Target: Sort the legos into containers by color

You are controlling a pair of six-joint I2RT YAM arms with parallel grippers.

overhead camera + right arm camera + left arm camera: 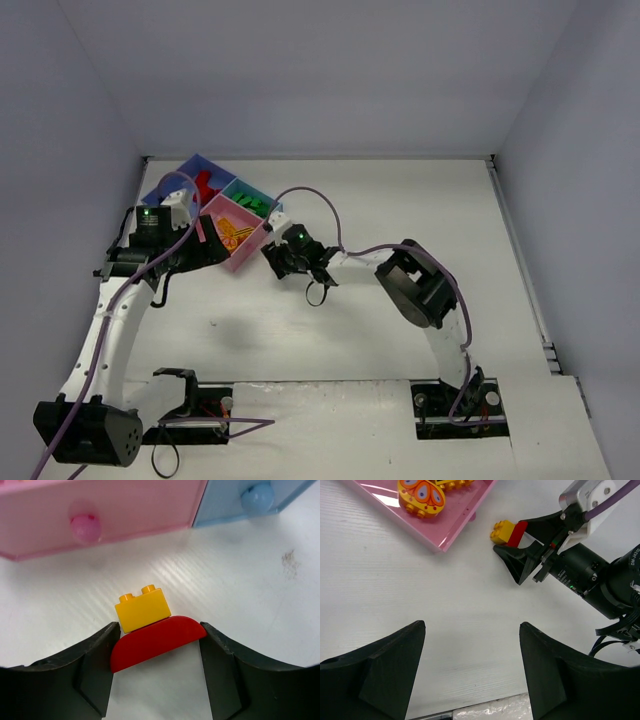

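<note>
The legos (205, 185), small studded plastic bricks in red, green and yellow-orange, look mostly sorted. From the overhead view, red pieces lie in the large blue compartment (183, 170) of the small rectangular plastic tray (245, 262) at the far left of the white table (400, 200). Green ones lie in the smaller teal compartment (237, 185) and orange-yellow ones in the pink compartment (455, 530). No loose brick shows on the open table except one two-colour stack, a yellow brick (142, 611) pressed onto a red half-round piece (155, 640). It sits on the table just beside the pink compartment's outer wall, near the corner where pink meets blue. The right gripper (158, 627) has its jaws drawn in around this stack, each finger touching one end of the red piece, so it appears to have hold of it, though the stack does not look lifted. The left gripper (472, 627) hovers close by over bare table with its fingers spread wide and nothing between them. What seems to be left is this last stack: since its two halves belong in different compartments, it would probably have to be pulled apart first. The yellow brick would then go to the pink compartment and the red piece to the blue.
</note>
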